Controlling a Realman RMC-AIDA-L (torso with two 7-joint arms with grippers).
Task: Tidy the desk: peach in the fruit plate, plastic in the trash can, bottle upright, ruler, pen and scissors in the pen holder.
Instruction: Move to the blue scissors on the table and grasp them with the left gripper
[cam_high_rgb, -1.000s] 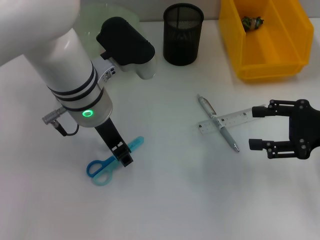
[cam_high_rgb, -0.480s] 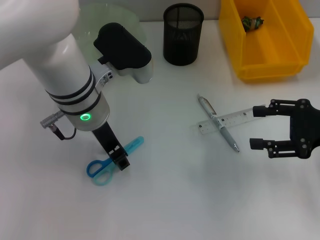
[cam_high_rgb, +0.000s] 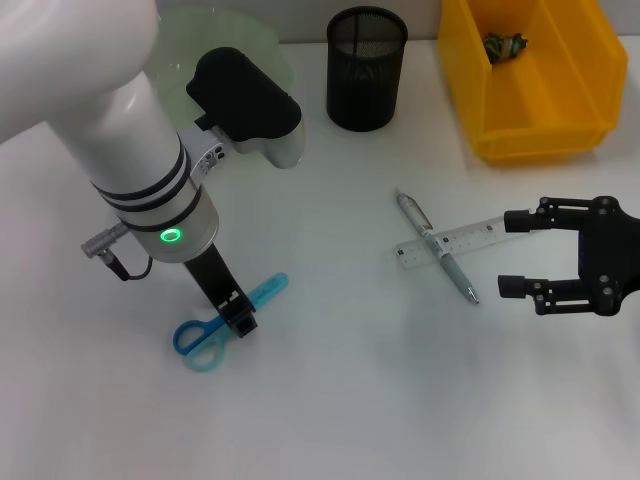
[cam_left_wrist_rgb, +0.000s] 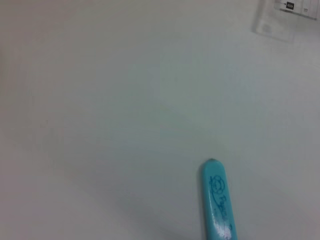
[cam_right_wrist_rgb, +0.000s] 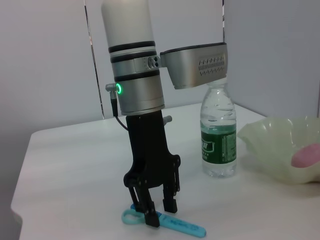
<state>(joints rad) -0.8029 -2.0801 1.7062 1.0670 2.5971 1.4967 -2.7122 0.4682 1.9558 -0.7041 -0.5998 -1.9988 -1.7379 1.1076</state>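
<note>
Since 1.0 s ago the left arm has shifted slightly toward the near-left of the counter (cam_high_rgb: 380, 400), carrying the left gripper (cam_high_rgb: 240, 322) along the scissors (cam_high_rgb: 225, 318); from 0.5 s ago to now almost nothing differs. Right gripper (cam_high_rgb: 510, 255) unchanged across all three head frames.

Left gripper: pointing down over the scissors, fingers (cam_right_wrist_rgb: 151, 216) spread, one on each side of the closed blades just ahead of the handle loops, tips at or near the counter. Whether the tips touch the scissors cannot be told. The wrist camera on that arm shows only the rounded turquoise blade tip (cam_left_wrist_rgb: 218, 200) and a corner of the clear ruler (cam_left_wrist_rgb: 285, 15).

Scissors: flat on the counter, near-left area, blue loops toward the near-left, blade cover pointing toward the ruler (cam_high_rgb: 462, 243).

Right gripper: hovering at the right edge, fingers wide apart, holding nothing, just beside the ruler's right end.

Pen (cam_high_rgb: 435, 245): lying across the ruler, both still on the counter.

Pen holder (cam_high_rgb: 366, 68) (black mesh): far centre. Yellow trash can (cam_high_rgb: 580, 120): far right, with plastic (cam_high_rgb: 503, 45) inside.

Bottle (cam_right_wrist_rgb: 218, 132): upright, seen in the right wrist view, beside the fruit plate (cam_right_wrist_rgb: 265, 145) holding the peach (cam_right_wrist_rgb: 306, 156).
</note>
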